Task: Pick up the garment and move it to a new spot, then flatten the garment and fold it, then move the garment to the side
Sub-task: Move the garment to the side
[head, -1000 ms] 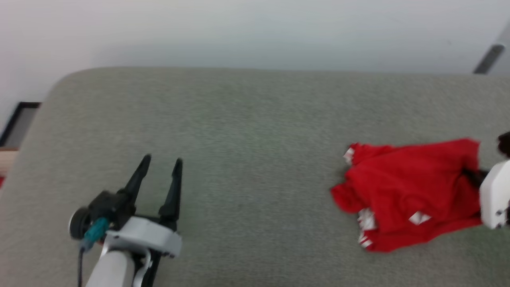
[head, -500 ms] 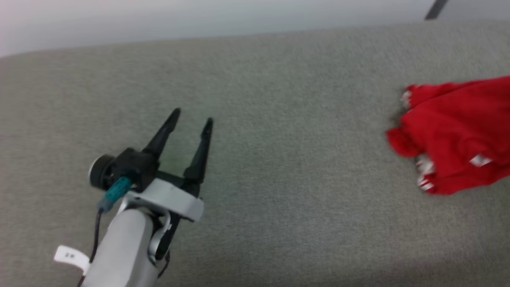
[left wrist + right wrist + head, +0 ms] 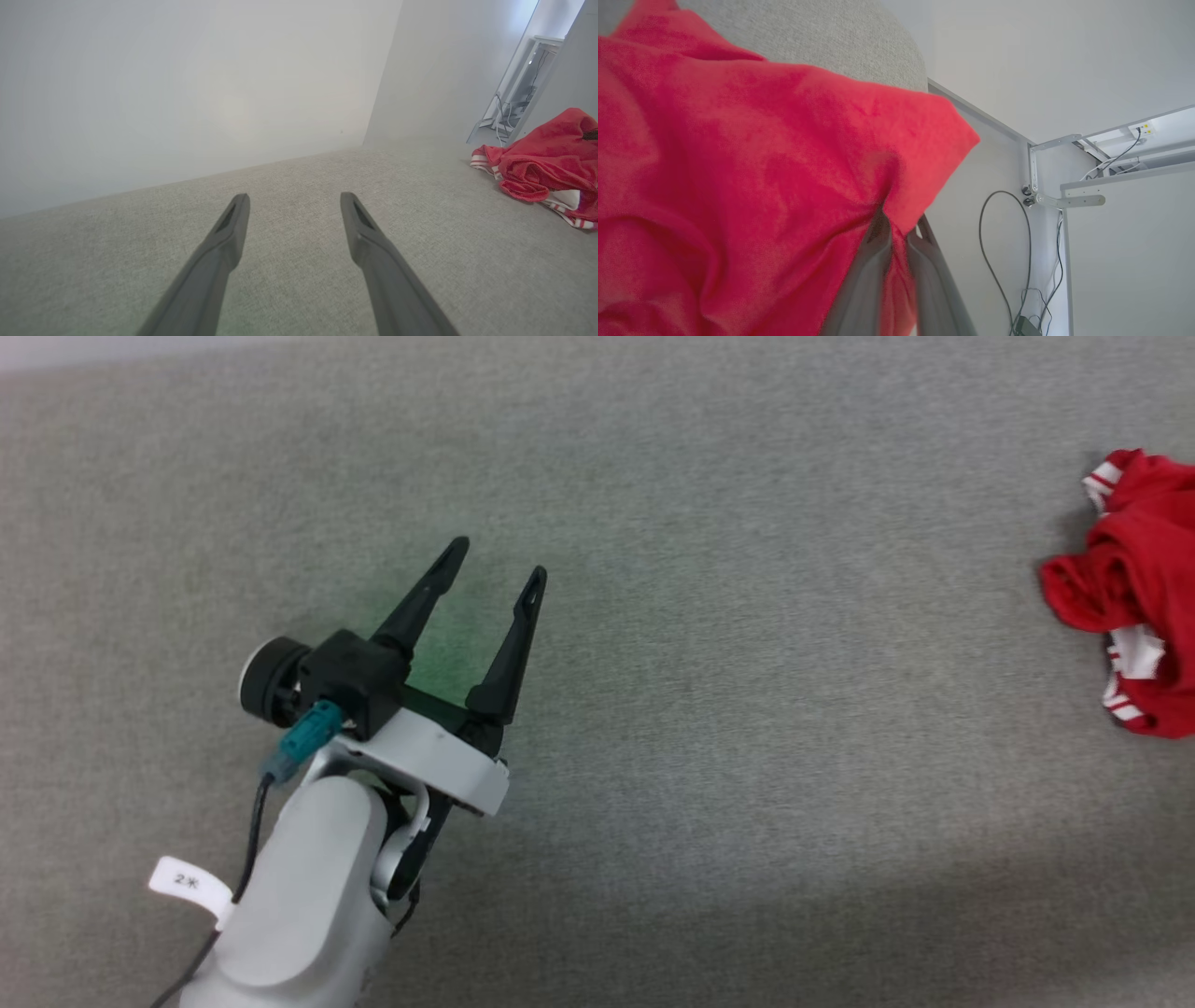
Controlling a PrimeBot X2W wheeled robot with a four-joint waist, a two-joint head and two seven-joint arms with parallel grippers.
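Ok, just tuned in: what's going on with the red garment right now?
The right pincer is shut on a fold of the red garment, which sits crumpled near the right end of the grey padded surface. It is not flattened or folded yet. The left pincer is open and empty, held over a bare part of the surface well away from the garment.

Garment (image 3: 1141, 555) cut off, head view's right edge.

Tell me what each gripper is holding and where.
The right gripper pinches a fold of the red garment near its edge; the left gripper is open and empty.
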